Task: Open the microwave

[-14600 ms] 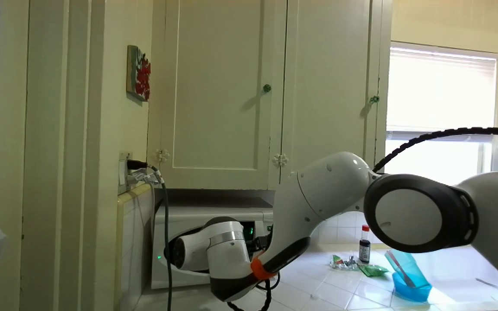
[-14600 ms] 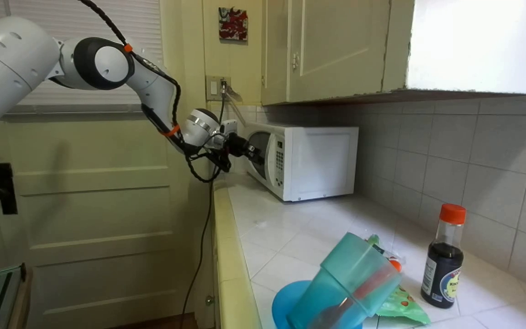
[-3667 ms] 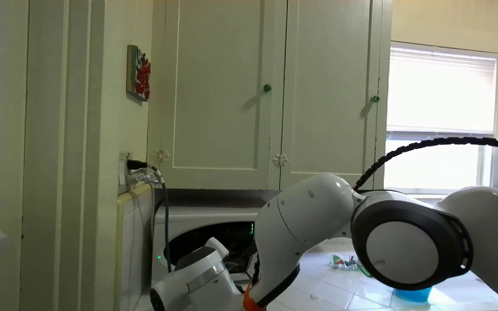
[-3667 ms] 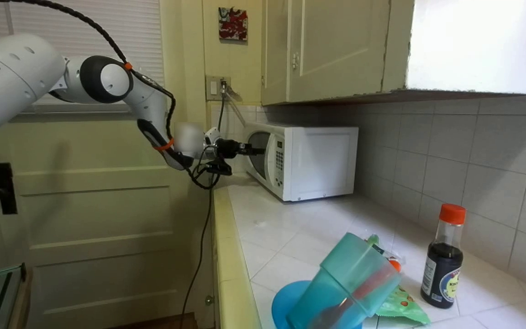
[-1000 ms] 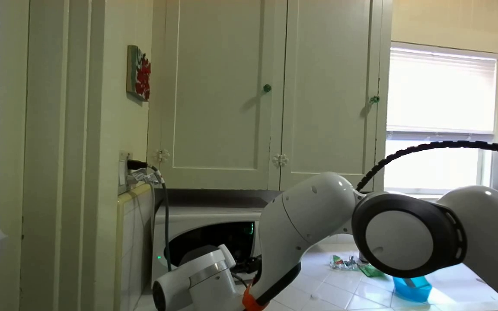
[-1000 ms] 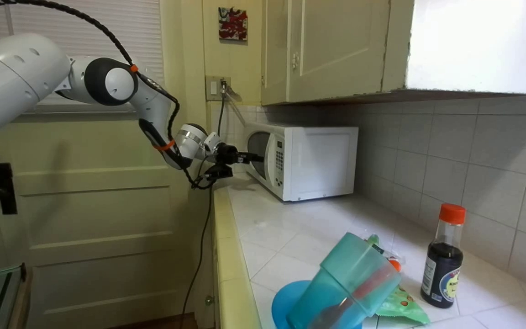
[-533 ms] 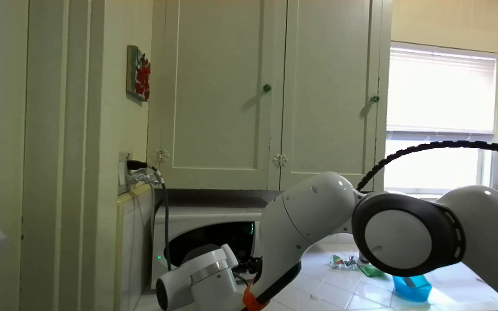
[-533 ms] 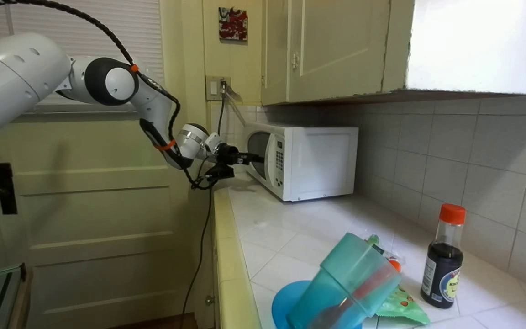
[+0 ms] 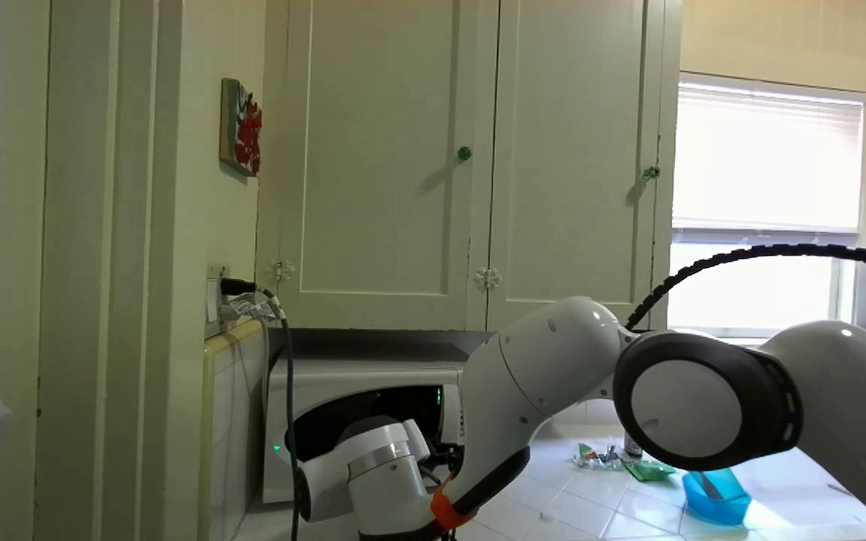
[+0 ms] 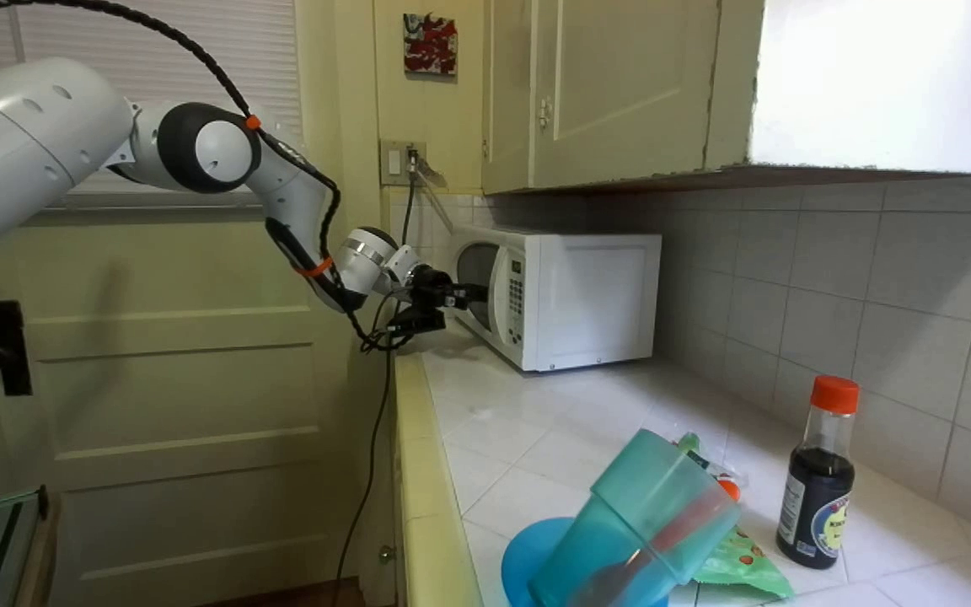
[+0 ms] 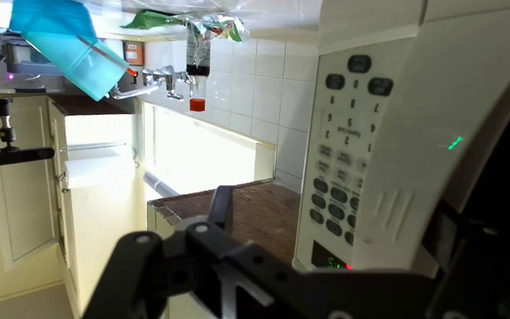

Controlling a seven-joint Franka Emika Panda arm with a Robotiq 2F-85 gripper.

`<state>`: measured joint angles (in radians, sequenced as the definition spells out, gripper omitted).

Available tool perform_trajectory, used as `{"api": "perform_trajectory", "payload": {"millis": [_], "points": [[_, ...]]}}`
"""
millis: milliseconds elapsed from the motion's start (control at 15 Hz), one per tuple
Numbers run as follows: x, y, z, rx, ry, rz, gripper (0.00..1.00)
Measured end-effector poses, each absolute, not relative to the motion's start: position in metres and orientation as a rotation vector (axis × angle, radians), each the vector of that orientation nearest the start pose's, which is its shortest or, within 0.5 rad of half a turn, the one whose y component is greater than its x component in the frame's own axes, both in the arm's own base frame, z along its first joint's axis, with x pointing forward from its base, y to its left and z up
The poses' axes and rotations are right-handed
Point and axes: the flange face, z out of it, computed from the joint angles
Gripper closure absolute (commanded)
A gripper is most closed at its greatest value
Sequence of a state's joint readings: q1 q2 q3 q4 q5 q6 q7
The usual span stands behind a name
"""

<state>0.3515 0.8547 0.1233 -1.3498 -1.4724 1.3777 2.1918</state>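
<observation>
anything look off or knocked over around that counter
Yes, two things. On the counter, the teal cup leans well off upright, apparently inside a blue container, so it looks tippy. Above, the cabinet looks ragged and chipped along its bottom and corner edges.

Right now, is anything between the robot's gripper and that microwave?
Nothing visible: the open gripper is close in front of the microwave. In an exterior view, a dark cord hangs in front too, but off to one side.
</observation>
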Motion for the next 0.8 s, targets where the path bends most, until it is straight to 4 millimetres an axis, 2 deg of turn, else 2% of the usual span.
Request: {"api": "perform_trajectory", "payload": {"millis": [267,800], "points": [[0.680,0.186,0.259,1.426,-1.116,1.326,0.00],[0.662,0.172,0.241,1.484,-1.150,1.507,0.00]]}}
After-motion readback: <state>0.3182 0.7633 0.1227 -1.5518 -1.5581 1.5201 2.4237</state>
